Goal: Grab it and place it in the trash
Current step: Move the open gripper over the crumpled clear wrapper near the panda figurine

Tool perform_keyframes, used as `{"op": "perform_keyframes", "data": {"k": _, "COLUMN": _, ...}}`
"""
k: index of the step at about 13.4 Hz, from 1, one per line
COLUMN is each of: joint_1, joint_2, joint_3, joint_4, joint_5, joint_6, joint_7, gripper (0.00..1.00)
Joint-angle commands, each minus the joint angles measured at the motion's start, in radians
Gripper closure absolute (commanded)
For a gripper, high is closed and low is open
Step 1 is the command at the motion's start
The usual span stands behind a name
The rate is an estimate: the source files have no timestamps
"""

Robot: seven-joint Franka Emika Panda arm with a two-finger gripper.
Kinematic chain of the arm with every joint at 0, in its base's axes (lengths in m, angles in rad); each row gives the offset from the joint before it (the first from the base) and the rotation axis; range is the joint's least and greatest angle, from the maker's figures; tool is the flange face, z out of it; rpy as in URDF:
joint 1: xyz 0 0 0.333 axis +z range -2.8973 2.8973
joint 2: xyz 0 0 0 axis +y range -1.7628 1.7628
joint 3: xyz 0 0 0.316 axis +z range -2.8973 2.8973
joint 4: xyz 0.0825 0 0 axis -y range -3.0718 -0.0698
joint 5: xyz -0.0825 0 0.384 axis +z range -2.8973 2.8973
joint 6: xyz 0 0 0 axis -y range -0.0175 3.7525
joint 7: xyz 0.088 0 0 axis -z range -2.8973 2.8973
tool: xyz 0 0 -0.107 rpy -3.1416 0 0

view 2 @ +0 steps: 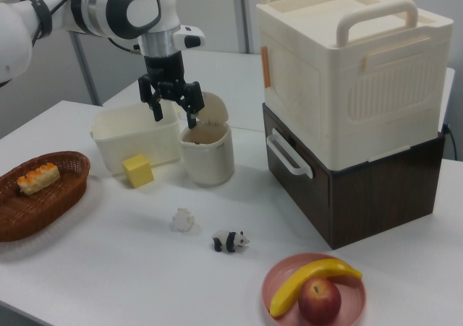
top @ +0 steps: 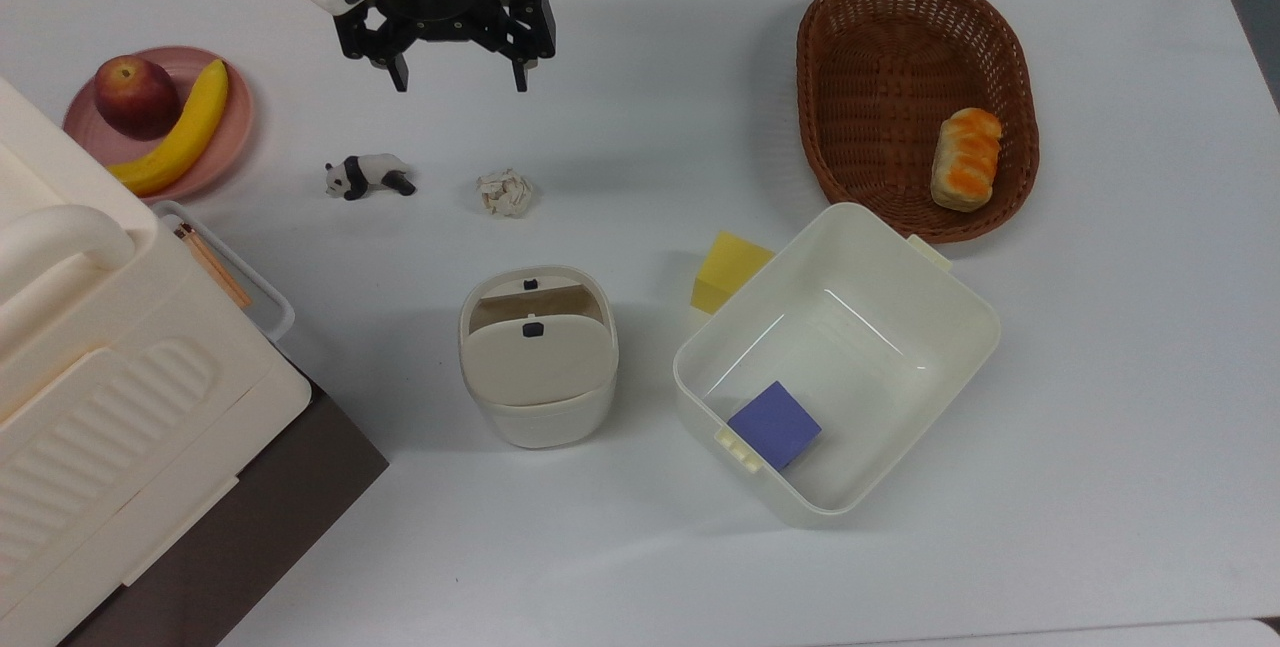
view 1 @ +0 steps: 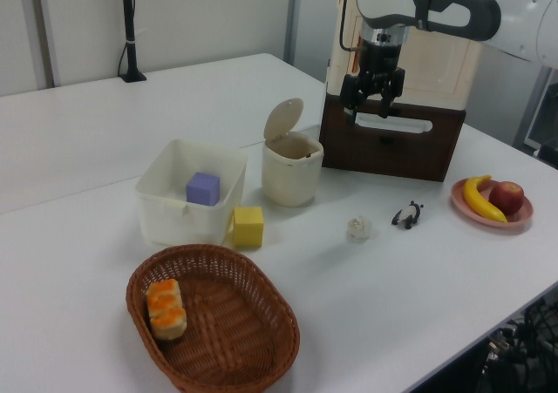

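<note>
White desk (top: 1100, 377), nothing done yet: the claw (top: 455, 77) hangs empty, fingers spread, above the untouched paper ball (top: 505, 194), the lidded trash bin (top: 538, 357) farther below it.

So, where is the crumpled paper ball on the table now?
In the top view the paper ball lies on the white table, just right of the toy panda and above the flap-lid bin, untouched.
</note>
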Motion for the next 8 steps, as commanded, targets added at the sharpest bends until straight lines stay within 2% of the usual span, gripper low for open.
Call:
{"op": "perform_keyframes", "data": {"k": 1, "joint_1": 0.019, "joint_2": -0.043, "joint_3": -0.007, "joint_4": -0.053, "joint_5": -0.015, "joint_6": -0.02, "joint_7": -0.023, "gripper": 0.0}}
{"op": "perform_keyframes", "data": {"k": 4, "joint_1": 0.022, "joint_2": -0.032, "joint_3": -0.006, "joint_4": -0.082, "joint_5": -0.017, "joint_6": -0.017, "joint_7": -0.029, "gripper": 0.0}}
{"op": "perform_keyframes", "data": {"k": 8, "joint_1": 0.032, "joint_2": -0.01, "joint_3": 0.002, "joint_4": -0.198, "joint_5": -0.027, "joint_6": -0.002, "joint_7": -0.08, "gripper": 0.0}}
